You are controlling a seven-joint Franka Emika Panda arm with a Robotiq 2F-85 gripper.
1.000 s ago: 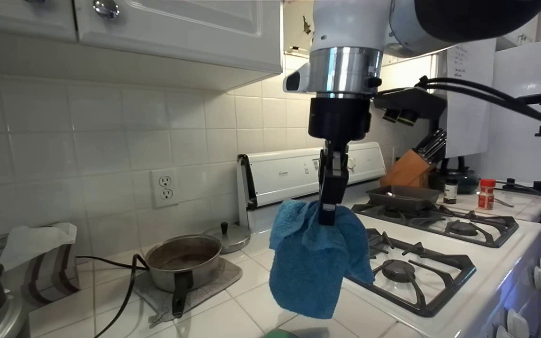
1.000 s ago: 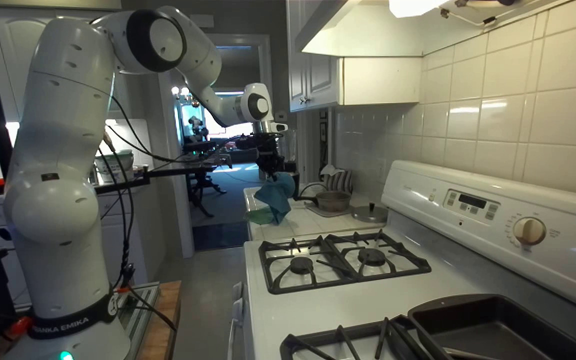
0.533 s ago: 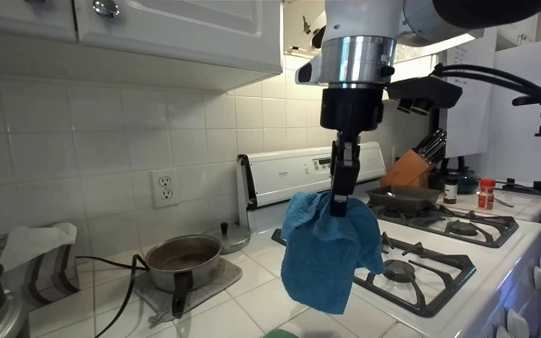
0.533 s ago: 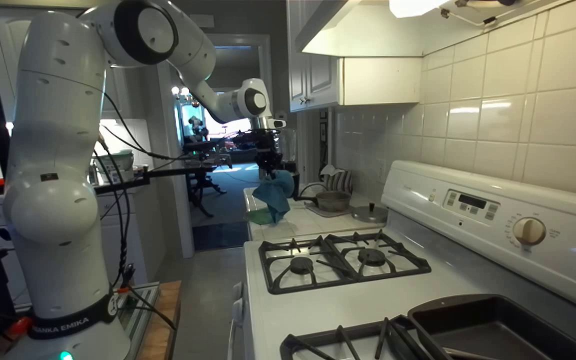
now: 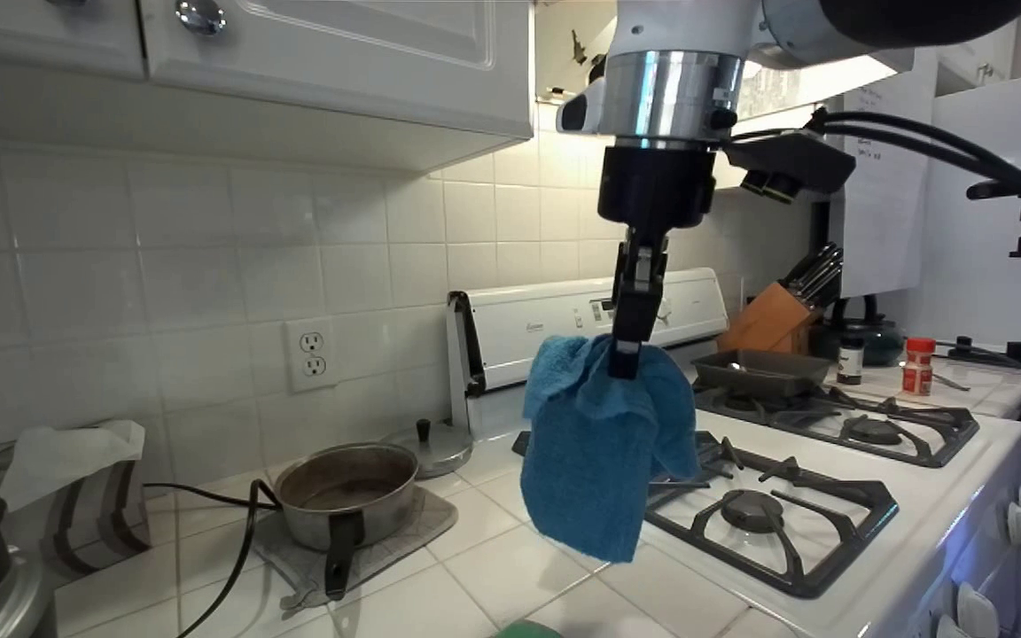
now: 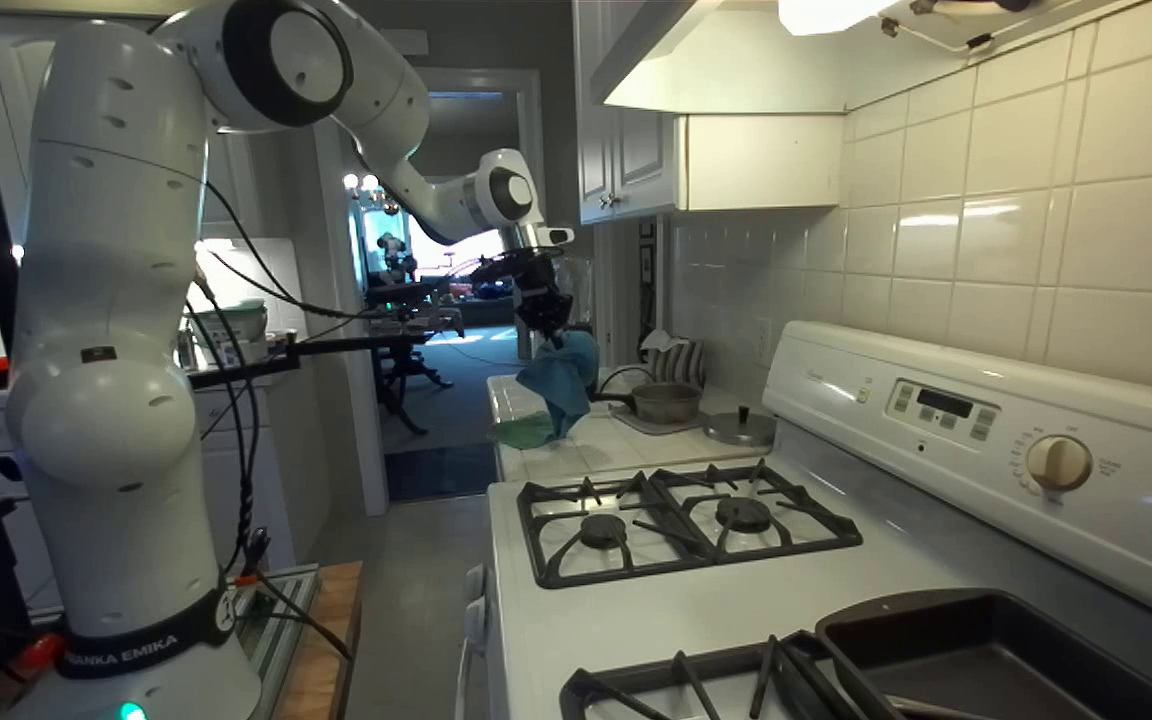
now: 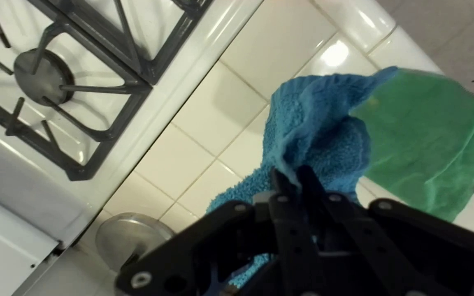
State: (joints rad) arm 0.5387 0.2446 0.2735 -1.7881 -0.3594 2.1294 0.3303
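My gripper (image 5: 624,361) is shut on a blue towel (image 5: 583,470), which hangs from the fingertips in loose folds above the tiled counter. The gripper (image 6: 548,335) and the towel (image 6: 564,385) also show in an exterior view, over the counter beyond the stove. In the wrist view the two fingertips (image 7: 289,174) pinch a fold of the towel (image 7: 296,107); the finger pads are partly hidden in the cloth. A green cloth (image 7: 430,144) lies on the counter near its edge, partly behind the towel. It also shows in an exterior view (image 6: 524,430).
A metal pot (image 5: 360,505) stands on a mat, with its lid (image 5: 447,450) behind it. The white stove with black grates (image 5: 816,549) adjoins the counter. A dark baking pan (image 5: 759,377) sits on the far grate. A cabinet (image 5: 342,53) hangs above the counter.
In an exterior view the gripper and towel have moved right, then upward and slightly back left. The gripper now tilts a little. The towel stays held throughout.
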